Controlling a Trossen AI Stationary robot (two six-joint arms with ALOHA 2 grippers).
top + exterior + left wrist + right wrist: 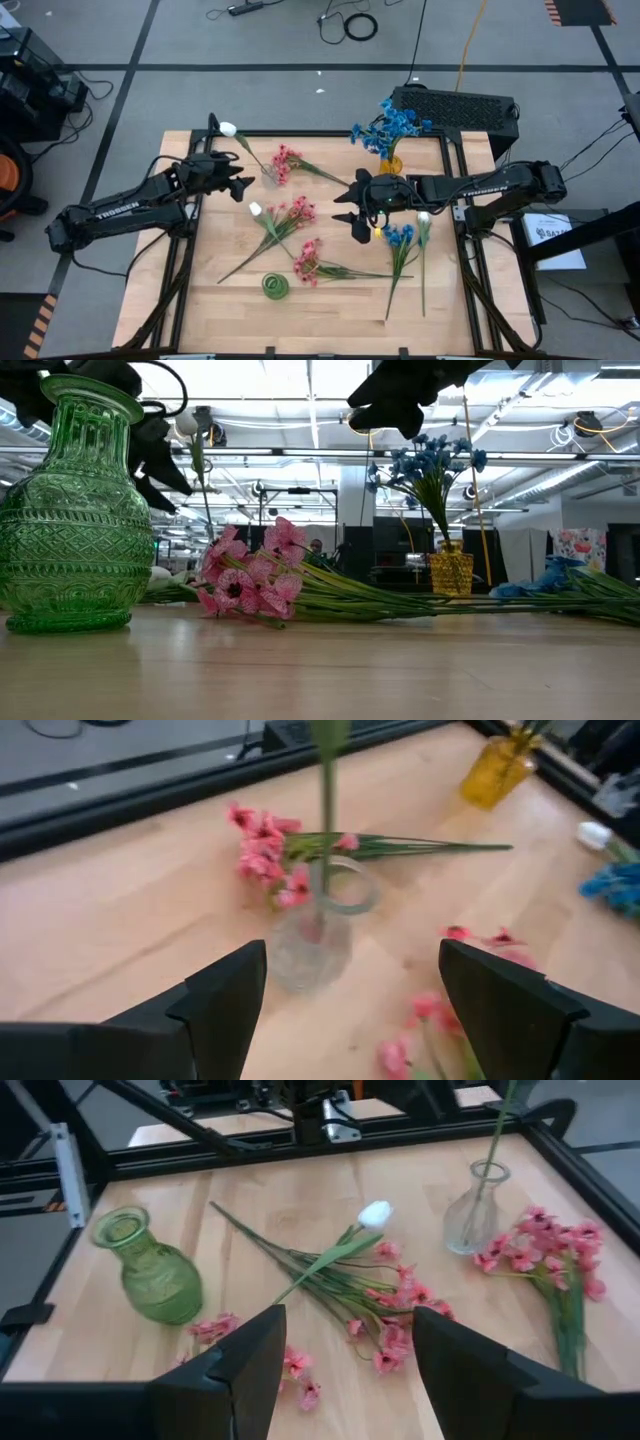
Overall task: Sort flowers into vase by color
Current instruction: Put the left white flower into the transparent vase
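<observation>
A clear glass vase (270, 176) (312, 948) holds one white flower (228, 129); its green stem (327, 810) leans on the rim. My left gripper (240, 184) (345, 1010) is open, just left of this vase, touching nothing. A yellow vase (390, 163) (450, 570) holds blue flowers (392, 125). My right gripper (350, 206) (345, 1370) is open above the table's middle. Pink sprigs (286, 160) (545, 1245), a white tulip (256, 210) (375, 1213) among pink sprigs (296, 212), more pink (308, 260) and blue flowers (400, 237) lie flat on the table.
A green glass vase (275, 287) (75, 510) (150, 1270) stands near the table's near edge. A white flower (423, 218) lies by the blue ones on the right. A black box (455, 108) sits beyond the far edge. Bare wood shows at the near left (190, 290).
</observation>
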